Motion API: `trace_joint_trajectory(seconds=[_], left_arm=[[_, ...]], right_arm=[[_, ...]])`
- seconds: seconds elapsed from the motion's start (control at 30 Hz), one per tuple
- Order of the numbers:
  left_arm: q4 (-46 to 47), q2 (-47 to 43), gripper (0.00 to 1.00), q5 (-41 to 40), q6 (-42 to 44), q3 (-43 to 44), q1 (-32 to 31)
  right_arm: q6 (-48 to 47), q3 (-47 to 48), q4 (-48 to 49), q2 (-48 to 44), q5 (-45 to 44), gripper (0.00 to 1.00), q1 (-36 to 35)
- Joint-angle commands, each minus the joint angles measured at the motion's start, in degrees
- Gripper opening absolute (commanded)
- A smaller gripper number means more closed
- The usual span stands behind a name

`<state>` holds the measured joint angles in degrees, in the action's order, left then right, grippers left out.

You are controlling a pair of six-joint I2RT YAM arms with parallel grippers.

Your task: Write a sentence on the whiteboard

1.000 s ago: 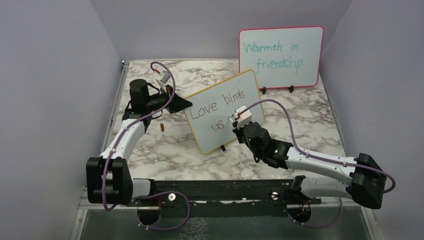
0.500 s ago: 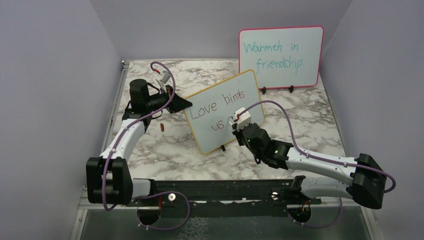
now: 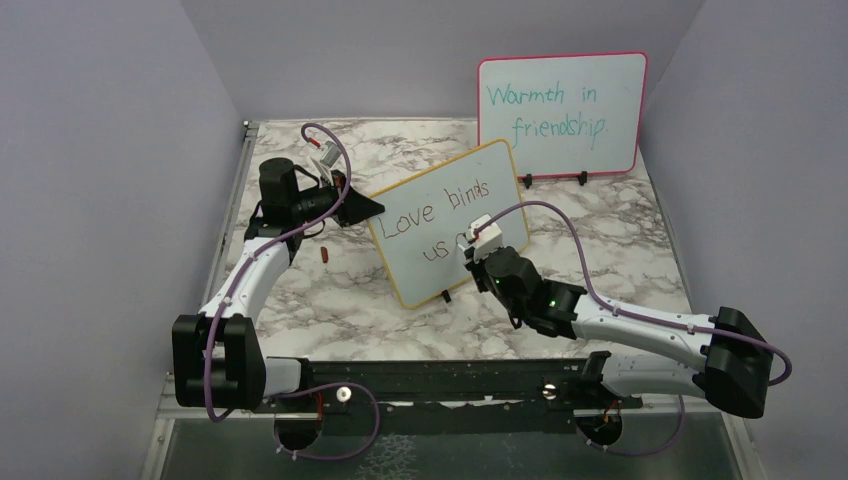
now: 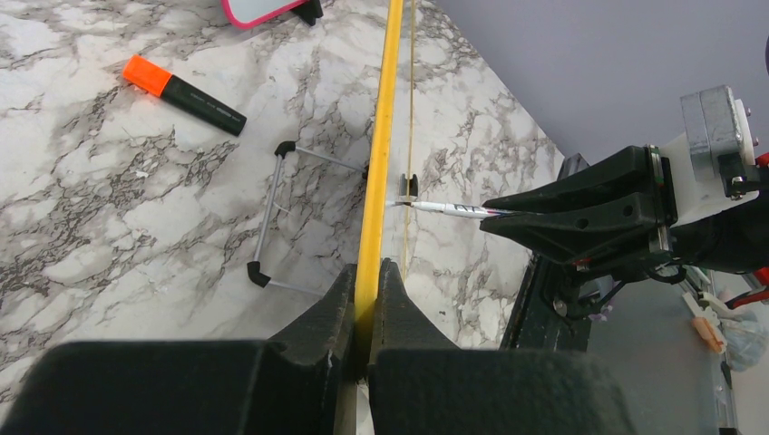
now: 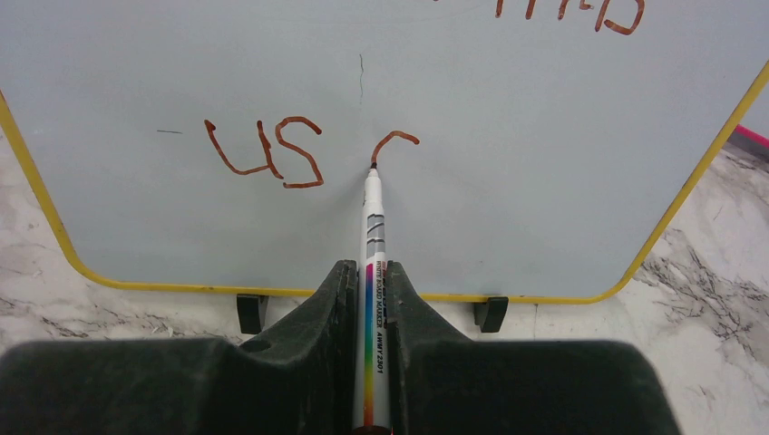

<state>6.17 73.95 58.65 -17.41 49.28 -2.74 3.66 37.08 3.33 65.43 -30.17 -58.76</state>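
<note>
The whiteboard (image 3: 405, 262) stands tilted at mid-table on black clip feet. Its yellow frame (image 4: 377, 172) is pinched edge-on by my left gripper (image 4: 365, 283), which is shut on it. The sentence (image 3: 408, 220) reads "Love binds" with "us" (image 5: 263, 154) below, in thin reddish-brown strokes. A short new curved stroke (image 5: 396, 139) lies just right of "us". My right gripper (image 5: 372, 276) is shut on a white marker (image 5: 374, 236) with a rainbow stripe. The marker's tip touches the board at the lower end of that stroke.
A pink-framed board (image 3: 560, 112) with teal writing stands at the back right. An orange-capped black highlighter (image 4: 181, 93) lies behind the whiteboard beside its wire stand (image 4: 270, 217). A small red cap (image 3: 324, 254) lies on the marble left of the board. Purple walls enclose the table.
The right arm has barely shifted at the board. The left arm and the whiteboard have not moved.
</note>
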Motion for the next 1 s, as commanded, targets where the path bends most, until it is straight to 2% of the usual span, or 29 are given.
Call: trace_joint_trajectory(seconds=[0.0, 0.47, 0.97], left_arm=[[-4.8, 1.2, 0.0, -5.1, 4.7, 0.0, 0.4], [-4.8, 1.4, 0.0, -5.0, 4.7, 0.0, 0.4], [-4.8, 1.1, 0.0, -4.9, 4.7, -0.1, 0.4]], right_arm=[[0.8, -0.1, -2.5, -0.4, -1.0, 0.01, 0.2], [1.2, -0.5, -3.1, -1.0, -2.9, 0.01, 0.3], [-0.7, -0.1, 1.8, -0.3, -5.2, 0.01, 0.7]])
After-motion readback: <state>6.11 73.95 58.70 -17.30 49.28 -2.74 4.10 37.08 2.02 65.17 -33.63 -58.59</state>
